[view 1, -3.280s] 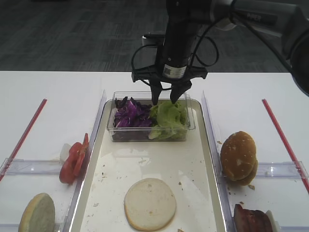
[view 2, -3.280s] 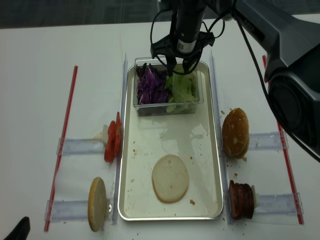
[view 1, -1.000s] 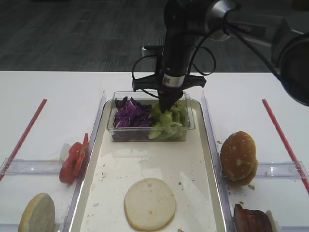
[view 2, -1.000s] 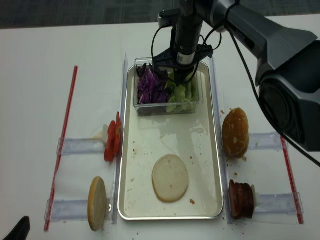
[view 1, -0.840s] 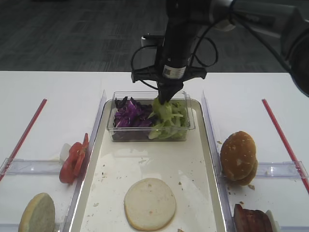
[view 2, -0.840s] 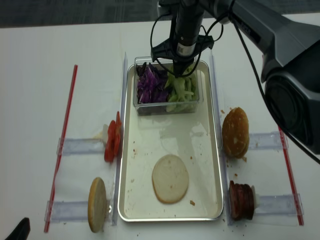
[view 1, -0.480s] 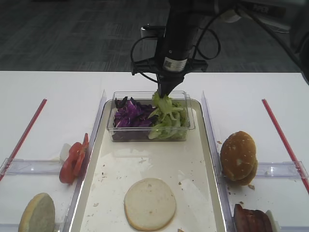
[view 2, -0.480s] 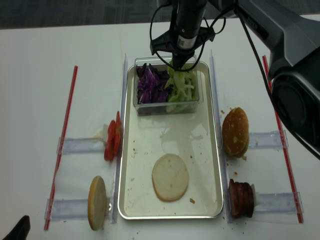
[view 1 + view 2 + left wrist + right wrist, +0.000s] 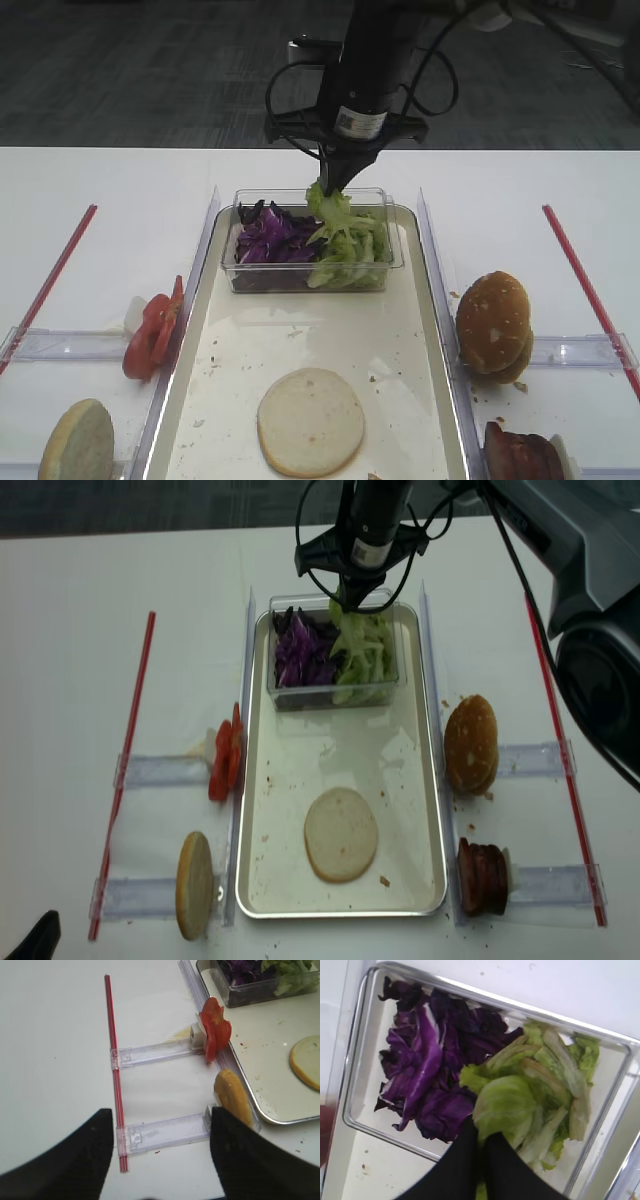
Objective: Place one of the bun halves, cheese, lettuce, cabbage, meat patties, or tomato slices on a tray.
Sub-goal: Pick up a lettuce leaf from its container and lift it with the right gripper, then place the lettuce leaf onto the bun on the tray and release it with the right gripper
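My right gripper [image 9: 332,186] hangs just above the clear tub [image 9: 232,272], shut on a crinkled green lettuce leaf [image 9: 326,204]. In the right wrist view the leaf [image 9: 502,1105] bulges from the closed black fingers [image 9: 465,1160], over more lettuce and purple cabbage [image 9: 425,1075]. The tub stands at the far end of the long tray [image 9: 330,320]. One pale bun half [image 9: 311,421] lies cut face up on the tray. My left gripper [image 9: 160,1117] is open and holds nothing, left of the tray. No cheese is in view.
Tomato slices [image 9: 155,328] and a bun half [image 9: 77,440] stand in clear holders left of the tray. Sesame bun halves [image 9: 493,322] and meat patties [image 9: 522,455] stand to its right. Red straws [image 9: 50,285] [image 9: 590,290] lie along both outer sides.
My right gripper came down into the tub, shut on a lettuce leaf and has risen, drawing the leaf up out of the pile. My left gripper has not moved.
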You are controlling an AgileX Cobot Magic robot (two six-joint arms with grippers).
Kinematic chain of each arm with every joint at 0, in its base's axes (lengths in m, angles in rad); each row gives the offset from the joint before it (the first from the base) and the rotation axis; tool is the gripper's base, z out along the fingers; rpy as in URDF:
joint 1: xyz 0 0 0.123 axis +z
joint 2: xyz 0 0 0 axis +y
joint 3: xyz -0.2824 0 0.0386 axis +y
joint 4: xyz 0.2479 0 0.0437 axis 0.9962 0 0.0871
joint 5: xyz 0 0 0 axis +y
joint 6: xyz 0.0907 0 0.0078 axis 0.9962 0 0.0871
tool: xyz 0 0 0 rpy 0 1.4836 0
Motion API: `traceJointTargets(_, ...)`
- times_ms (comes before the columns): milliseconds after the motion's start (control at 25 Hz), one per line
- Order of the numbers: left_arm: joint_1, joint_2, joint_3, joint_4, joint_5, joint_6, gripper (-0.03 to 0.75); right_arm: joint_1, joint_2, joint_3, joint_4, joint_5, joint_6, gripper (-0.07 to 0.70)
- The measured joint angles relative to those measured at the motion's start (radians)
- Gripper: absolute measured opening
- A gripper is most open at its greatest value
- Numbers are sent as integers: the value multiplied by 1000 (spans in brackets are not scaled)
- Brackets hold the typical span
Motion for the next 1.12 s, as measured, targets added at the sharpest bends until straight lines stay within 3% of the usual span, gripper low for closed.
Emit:
traceJointTargets(480,0,0,0,0,0,0,429,13,-173,259,8,0,-102,33)
traceJointTargets(800,0,0,0,2,0,-6,429,70,-258,407,-10,-4,-124,33)
traceJointTargets(1120,0,0,0,4,0,-16,429,117,-348,606,6,-79,-124,33)
